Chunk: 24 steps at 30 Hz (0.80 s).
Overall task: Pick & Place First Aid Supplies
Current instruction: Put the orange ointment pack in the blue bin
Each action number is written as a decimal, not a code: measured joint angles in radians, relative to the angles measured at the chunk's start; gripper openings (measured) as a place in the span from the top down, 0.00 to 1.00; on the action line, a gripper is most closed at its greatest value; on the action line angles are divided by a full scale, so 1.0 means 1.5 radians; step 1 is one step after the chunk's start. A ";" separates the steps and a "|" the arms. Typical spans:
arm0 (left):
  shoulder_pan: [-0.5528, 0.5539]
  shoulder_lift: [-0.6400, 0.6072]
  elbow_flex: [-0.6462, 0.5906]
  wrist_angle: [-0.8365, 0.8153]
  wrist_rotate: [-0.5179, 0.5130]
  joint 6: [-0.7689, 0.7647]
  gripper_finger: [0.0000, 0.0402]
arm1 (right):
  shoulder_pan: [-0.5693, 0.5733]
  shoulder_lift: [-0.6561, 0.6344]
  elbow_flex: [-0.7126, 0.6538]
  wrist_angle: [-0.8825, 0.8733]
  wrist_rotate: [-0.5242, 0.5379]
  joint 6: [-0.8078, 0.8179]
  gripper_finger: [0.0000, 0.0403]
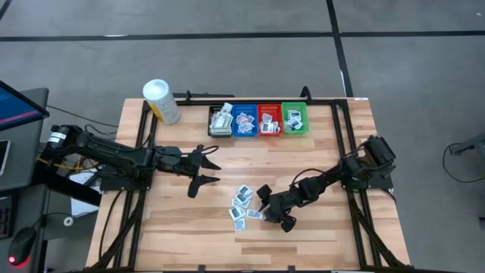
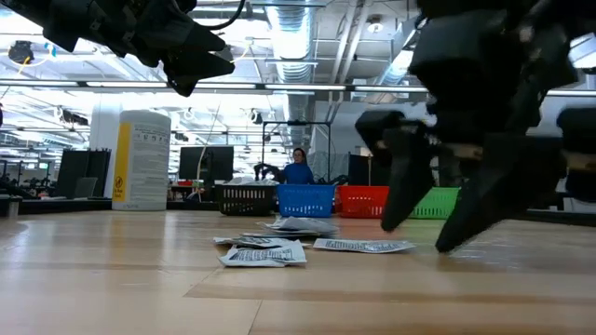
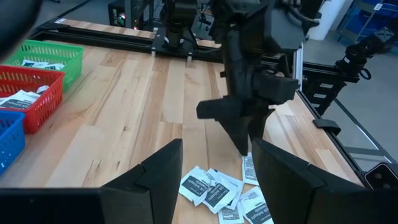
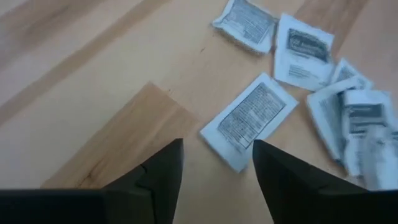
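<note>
Packets first: a loose scatter of small flat white paper sachets (image 1: pixel 242 203) with dark print lies on the pale wooden tabletop (image 1: pixel 318 152), centre-front, some overlapping, some apart. One white rectangular packet with black lines of text (image 4: pixel 250 121) sits by itself at the edge of the heap, flat on the wood, just ahead of the right tool's fingers. More sachets fill the four small plastic bins along the far edge: black (image 1: pixel 220 120), blue (image 1: pixel 244 120), red (image 1: pixel 269 120), green (image 1: pixel 295 118). A white cylindrical tub with a yellow label (image 1: pixel 161 101) stands to the left of the black bin.

Right tool (image 1: pixel 274 208) now: arm stretched in low from the right, fingers spread apart, down near the tabletop beside the heap, nothing between them. Left tool (image 1: pixel 206 168) hangs well above the wood, left of centre, arm reaching in level from the left edge, fingers wide and empty, pointing toward the pile.
</note>
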 joint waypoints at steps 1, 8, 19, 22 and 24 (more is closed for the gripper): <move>0.000 0.000 0.000 0.000 0.000 0.000 0.52 | -0.002 0.005 0.001 0.003 -0.008 -0.006 0.54; 0.000 0.000 0.000 0.002 -0.005 0.000 0.52 | -0.016 0.059 0.020 0.060 -0.034 -0.008 0.56; 0.000 0.000 0.000 0.005 -0.005 0.000 0.52 | -0.028 0.068 0.021 0.058 -0.060 0.063 0.70; 0.000 0.000 0.000 0.005 -0.005 0.000 0.52 | -0.028 0.068 0.021 0.051 -0.060 0.084 0.77; 0.000 0.000 0.000 0.005 -0.005 0.000 0.52 | -0.028 0.068 0.020 0.049 -0.059 0.099 0.81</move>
